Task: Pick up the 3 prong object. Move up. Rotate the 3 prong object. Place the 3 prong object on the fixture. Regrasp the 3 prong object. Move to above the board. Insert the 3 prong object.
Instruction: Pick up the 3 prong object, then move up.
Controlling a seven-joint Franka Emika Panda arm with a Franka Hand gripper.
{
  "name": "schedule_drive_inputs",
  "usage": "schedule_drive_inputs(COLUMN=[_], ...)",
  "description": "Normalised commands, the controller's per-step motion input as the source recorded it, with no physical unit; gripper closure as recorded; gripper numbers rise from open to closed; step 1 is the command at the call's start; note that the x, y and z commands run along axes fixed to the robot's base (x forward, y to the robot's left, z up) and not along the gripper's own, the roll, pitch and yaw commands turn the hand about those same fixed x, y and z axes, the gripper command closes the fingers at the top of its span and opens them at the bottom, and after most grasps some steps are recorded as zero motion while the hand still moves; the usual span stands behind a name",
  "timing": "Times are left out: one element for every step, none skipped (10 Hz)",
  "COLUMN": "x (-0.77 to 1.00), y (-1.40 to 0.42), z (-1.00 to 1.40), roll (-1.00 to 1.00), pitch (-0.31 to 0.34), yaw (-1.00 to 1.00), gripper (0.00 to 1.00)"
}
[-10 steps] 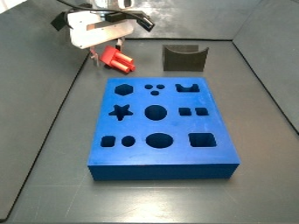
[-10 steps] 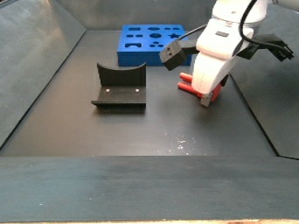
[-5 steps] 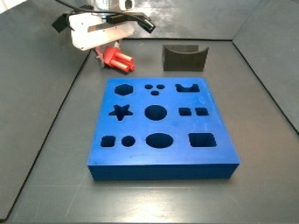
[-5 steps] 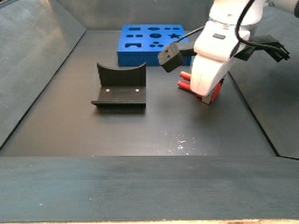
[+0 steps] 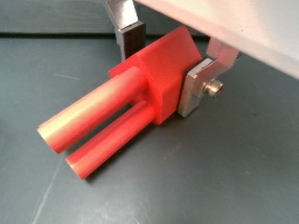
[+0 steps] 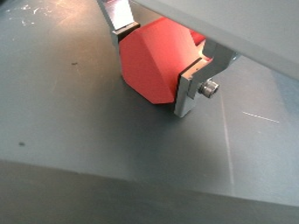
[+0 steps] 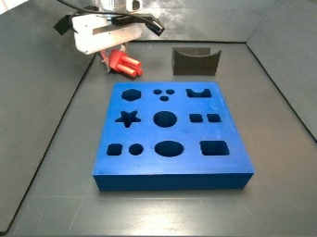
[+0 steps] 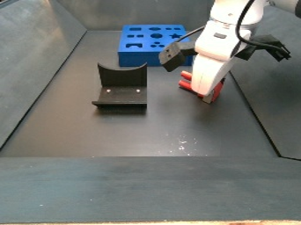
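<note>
The 3 prong object (image 5: pixel 140 83) is a red-orange block with round prongs, lying on the dark floor (image 7: pixel 124 63) (image 8: pixel 192 84). My gripper (image 5: pixel 163 68) is down over it. In both wrist views one silver finger (image 6: pixel 191 87) presses one side of the block and the opposite pad (image 5: pixel 131 42) touches the other side, so it is shut on the block (image 6: pixel 158 57). The prongs point away from the fingers. In one side view the gripper (image 7: pixel 114 57) (image 8: pixel 207 90) stands left of the fixture (image 7: pixel 195 61) (image 8: pixel 120 88) and behind the blue board (image 7: pixel 146 134) (image 8: pixel 132 54).
Grey walls enclose the floor on all sides. The board's dark cut-outs face up. A black cable loops from the arm near the right wall (image 8: pixel 276 51).
The gripper has shifted only slightly at the red block. The block, the fixture and the board have stayed in place.
</note>
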Motion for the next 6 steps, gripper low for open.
schedule_drive_inputs(x=[0.00, 0.00, 0.00, 0.00, 0.00, 0.00], y=[0.00, 0.00, 0.00, 0.00, 0.00, 0.00], z=[0.00, 0.00, 0.00, 0.00, 0.00, 1.00], roll=[0.00, 0.00, 0.00, 0.00, 0.00, 0.00], pitch=[0.000, 0.000, 0.000, 0.000, 0.000, 0.000], yaw=[0.00, 0.00, 0.00, 0.00, 0.00, 0.00], gripper=[1.00, 1.00, 1.00, 1.00, 1.00, 1.00])
